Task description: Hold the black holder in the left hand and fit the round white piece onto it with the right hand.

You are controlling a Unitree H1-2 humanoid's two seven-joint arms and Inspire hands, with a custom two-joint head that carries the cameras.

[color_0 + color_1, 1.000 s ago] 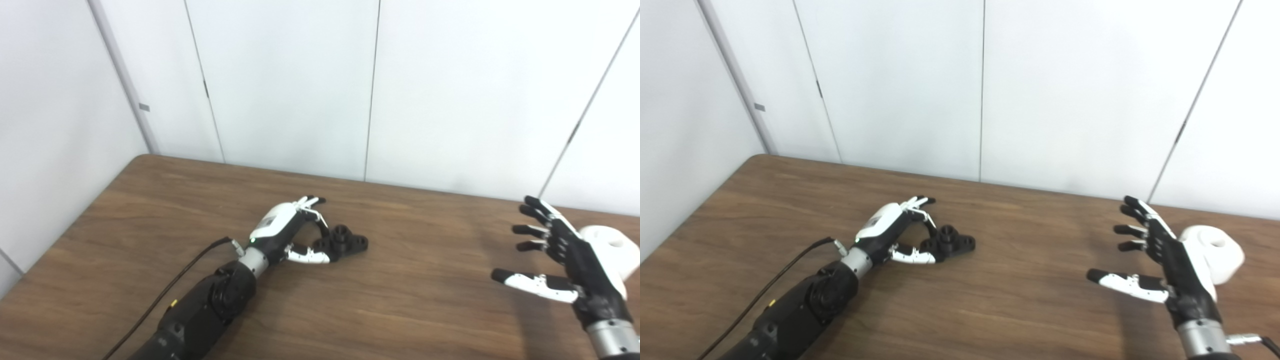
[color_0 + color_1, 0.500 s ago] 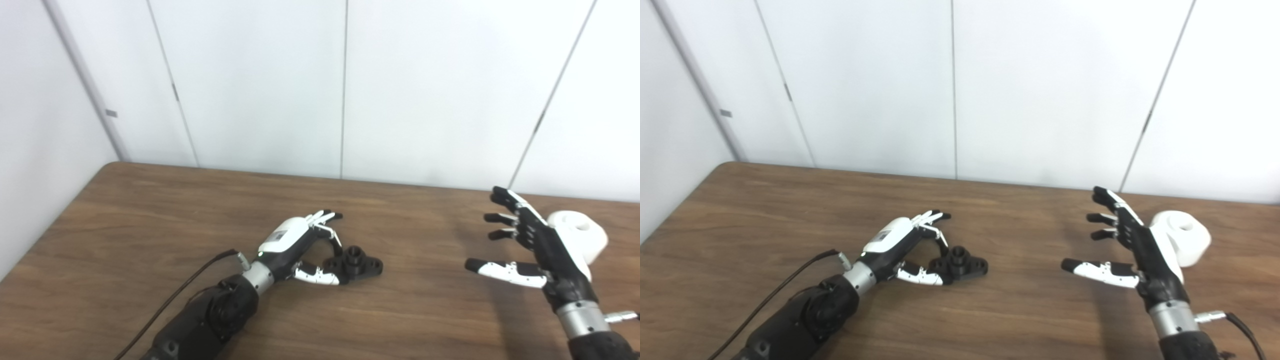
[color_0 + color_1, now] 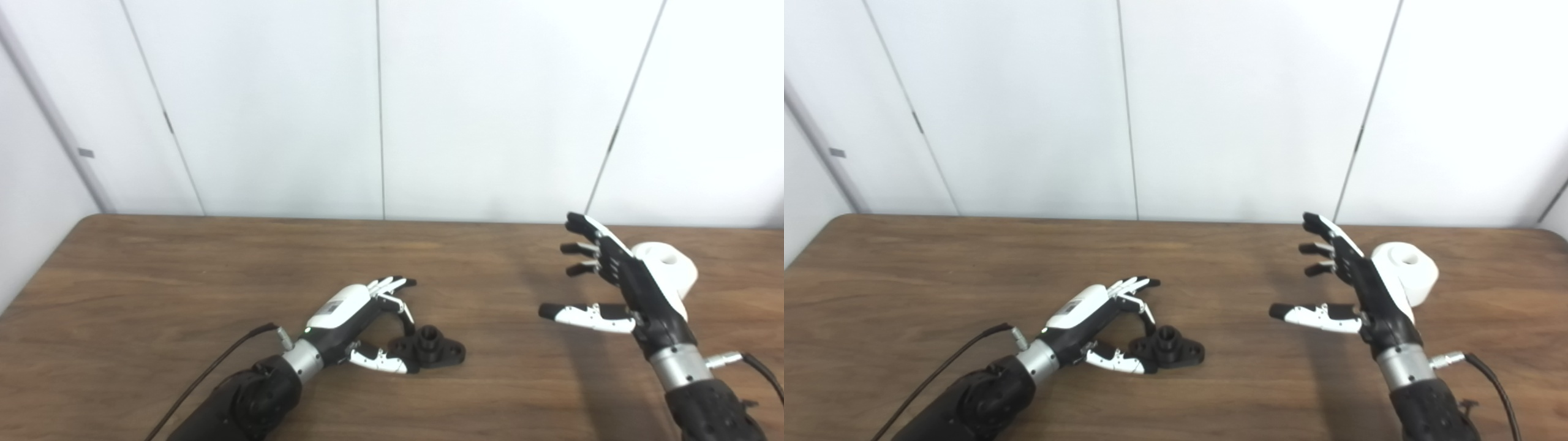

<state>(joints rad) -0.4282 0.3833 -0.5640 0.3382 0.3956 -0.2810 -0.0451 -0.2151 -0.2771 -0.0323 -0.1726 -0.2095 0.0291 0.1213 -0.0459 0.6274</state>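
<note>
The black holder point(image 3: 433, 353) lies flat on the wooden table point(image 3: 184, 275), a short round post standing up from its middle. My left hand point(image 3: 361, 315) sits just left of it, pinching its left lobe: the thumb lies against the holder's near left lobe and the index finger bends down onto its far left side. The round white piece point(image 3: 1410, 269), a thick ring with a hole on top, rests at the table's far right. My right hand point(image 3: 1356, 285) hovers open in front of and left of it, fingers spread, hiding its left side.
White wall panels point(image 3: 380, 110) rise directly behind the table's far edge. A black cable point(image 3: 208, 383) trails from my left forearm toward the near edge. Another cable point(image 3: 1488, 376) leaves my right wrist. The table's right corner point(image 3: 1543, 231) shows in the right eye view.
The whole picture has shifted, so the camera has turned to the right. The left hand keeps its pinch on the holder, the right stays open, and both keep about the same places beside the holder and the white piece.
</note>
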